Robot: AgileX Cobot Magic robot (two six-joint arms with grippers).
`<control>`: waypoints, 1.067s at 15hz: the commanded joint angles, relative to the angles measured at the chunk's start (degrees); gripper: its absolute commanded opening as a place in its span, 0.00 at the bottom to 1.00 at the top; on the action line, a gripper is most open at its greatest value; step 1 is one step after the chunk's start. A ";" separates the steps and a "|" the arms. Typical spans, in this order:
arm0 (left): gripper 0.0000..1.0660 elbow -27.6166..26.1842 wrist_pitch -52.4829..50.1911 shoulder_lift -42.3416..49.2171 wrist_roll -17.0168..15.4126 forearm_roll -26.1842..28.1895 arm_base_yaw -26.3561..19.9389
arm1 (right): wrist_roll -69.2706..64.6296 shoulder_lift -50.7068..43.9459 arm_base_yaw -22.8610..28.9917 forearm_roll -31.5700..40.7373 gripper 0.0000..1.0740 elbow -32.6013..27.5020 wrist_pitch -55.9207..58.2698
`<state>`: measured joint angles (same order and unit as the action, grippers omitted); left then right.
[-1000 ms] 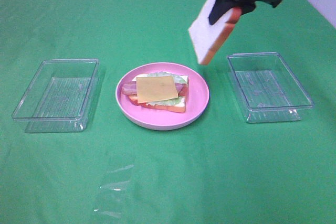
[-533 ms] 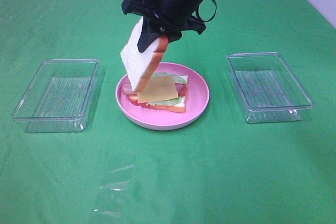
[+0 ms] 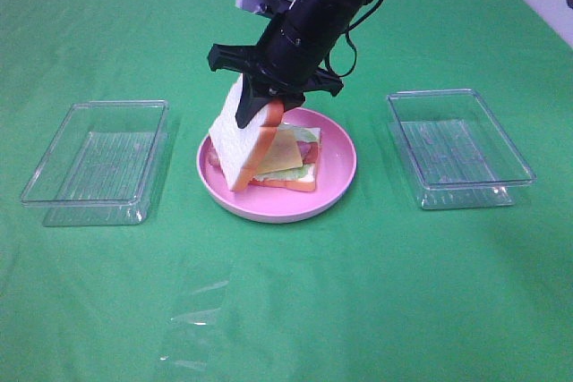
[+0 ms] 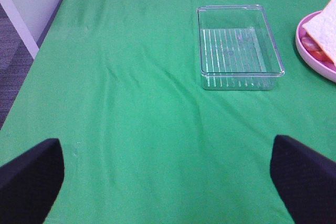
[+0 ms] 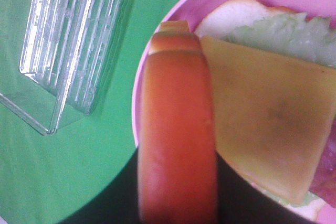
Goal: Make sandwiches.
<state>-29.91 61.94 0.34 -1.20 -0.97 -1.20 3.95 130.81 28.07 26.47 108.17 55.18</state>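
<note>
The sandwich stack [image 3: 285,157] lies on a round pink plate [image 3: 342,174]: a bread slice at the bottom, lettuce, bacon, and a yellow cheese square [image 5: 268,114] on top. My right gripper [image 3: 261,112] reaches across the middle and is shut on another white bread slice [image 3: 238,145] with an orange-brown crust [image 5: 178,135]. That slice hangs steeply tilted at the stack's left side, its lower edge down at the plate. My left gripper [image 4: 168,182] is open over bare cloth, well short of the left tray [image 4: 239,45], and does not show in the high view.
Two clear plastic trays stand on the green cloth, one left of the plate [image 3: 98,163] and one right of it [image 3: 458,145]. A piece of clear film [image 3: 192,319] lies on the cloth near the front. The table's left edge shows in the left wrist view.
My right arm has carried the bread slice from behind the plate's right side leftwards and down to the plate's left side. The stack has not moved.
</note>
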 commanded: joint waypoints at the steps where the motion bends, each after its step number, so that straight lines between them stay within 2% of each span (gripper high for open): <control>1: 0.94 0.23 -0.29 0.17 -0.46 0.00 0.52 | -1.09 0.06 0.00 -3.09 0.17 -0.06 -1.32; 2: 0.94 0.23 -0.29 0.17 -0.46 0.00 0.52 | -1.83 0.06 0.00 -4.07 0.21 -0.06 -1.43; 3: 0.94 0.23 -0.29 0.17 -0.46 0.00 0.52 | -2.41 0.06 0.00 -6.65 0.50 -0.06 -1.38; 4: 0.94 0.23 -0.29 0.17 -0.46 0.00 0.52 | -2.29 0.06 0.00 -7.73 0.67 0.00 -1.26; 5: 0.94 0.23 -0.29 0.17 -0.46 0.00 0.52 | -2.06 -0.29 0.00 -9.51 0.80 0.06 -1.20; 7: 0.94 0.23 -0.29 0.17 -0.46 0.00 0.52 | -1.95 -1.72 0.00 -13.18 0.84 0.06 -0.11; 12: 0.94 0.23 -0.29 0.17 -0.46 0.00 0.52 | -4.35 -10.83 0.00 -29.34 0.84 0.06 8.71; 15: 0.94 0.23 -0.29 0.17 -0.46 0.00 0.52 | -4.35 -16.79 0.00 -31.46 0.84 -0.17 21.03; 16: 0.94 0.23 -0.29 0.17 -0.46 0.00 0.52 | -4.76 -18.51 0.00 -30.77 0.84 -0.80 20.91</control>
<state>-29.91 61.94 0.34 -1.20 -0.97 -1.20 -0.40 112.59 28.07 -4.13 107.49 69.27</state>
